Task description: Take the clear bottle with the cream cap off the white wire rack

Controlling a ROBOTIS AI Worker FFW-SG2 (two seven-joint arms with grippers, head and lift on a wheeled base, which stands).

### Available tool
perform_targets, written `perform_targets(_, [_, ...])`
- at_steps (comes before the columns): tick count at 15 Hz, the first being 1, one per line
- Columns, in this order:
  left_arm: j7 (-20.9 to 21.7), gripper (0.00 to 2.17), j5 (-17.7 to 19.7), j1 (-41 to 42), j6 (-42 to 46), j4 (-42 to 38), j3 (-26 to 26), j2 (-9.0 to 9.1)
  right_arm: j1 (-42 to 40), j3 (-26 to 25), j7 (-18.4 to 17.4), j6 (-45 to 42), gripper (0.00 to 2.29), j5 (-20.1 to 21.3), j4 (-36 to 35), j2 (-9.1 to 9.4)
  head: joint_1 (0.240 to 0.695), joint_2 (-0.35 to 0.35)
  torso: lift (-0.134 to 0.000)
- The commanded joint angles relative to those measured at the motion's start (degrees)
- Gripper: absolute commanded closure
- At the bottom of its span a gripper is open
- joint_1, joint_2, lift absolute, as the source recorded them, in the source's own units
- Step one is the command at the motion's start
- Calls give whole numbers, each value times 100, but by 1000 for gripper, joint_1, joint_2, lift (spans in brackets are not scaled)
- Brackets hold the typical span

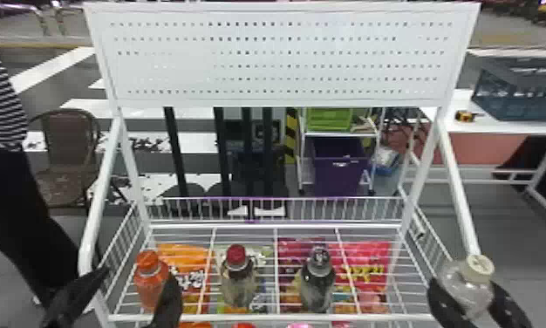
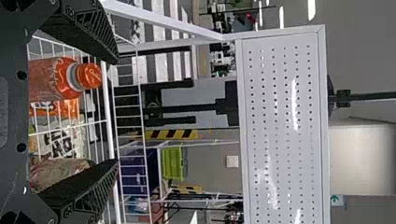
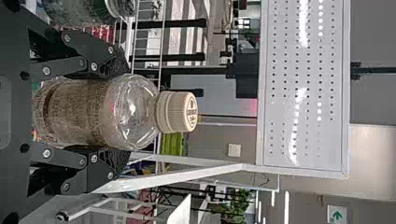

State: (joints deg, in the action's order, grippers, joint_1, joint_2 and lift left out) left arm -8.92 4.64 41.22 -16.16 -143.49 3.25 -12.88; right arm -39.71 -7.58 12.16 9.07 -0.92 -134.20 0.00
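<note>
At the right end of the white wire rack [image 1: 267, 318], the clear bottle [image 1: 464, 290] sits pinched around its body between the two fingers of the right hand [image 3: 126, 112], its cream cap [image 3: 176, 112] standing free beyond the fingertips. Whether its base touches the wires I cannot tell. The grip looks sound, but the plastic is smooth and rounded, so a squeeze too light could let the bottle slide down or twist; too hard, and the wall might buckle.

The likelier trouble, I judge, is the slanting post [image 1: 458, 187], whose lower end meets the bottle's outline in the head view. Carried far or right without enough room, the cap or a finger could catch on it. Swinging left instead risks knocking the grey-capped bottle [image 1: 318, 281], the nearest neighbour. Drawing it near and upward seems safest.

At the near left, the left hand [image 2: 116, 111] waits with its fingers spread, close to the orange bottle [image 1: 149, 281] (an easy one to forget); a careless nudge there could topple it.
</note>
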Motion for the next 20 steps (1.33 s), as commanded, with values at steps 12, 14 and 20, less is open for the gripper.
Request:
perform_targets(12, [22,140,134,255,864,163,-281,40,-1513,-780,357,-1086,1686,-884,-800,5,499,0,0])
perform_targets(14, [22,140,160,290,847,120,-351,49,-1513,-877,375,-1104,1686,-998,-792,5,499,0,0])
perform_targets(20, [22,140,160,308,847,102,-360,67,-1513,-885,480,-1192,1686,-1077,-713,5,499,0,0])
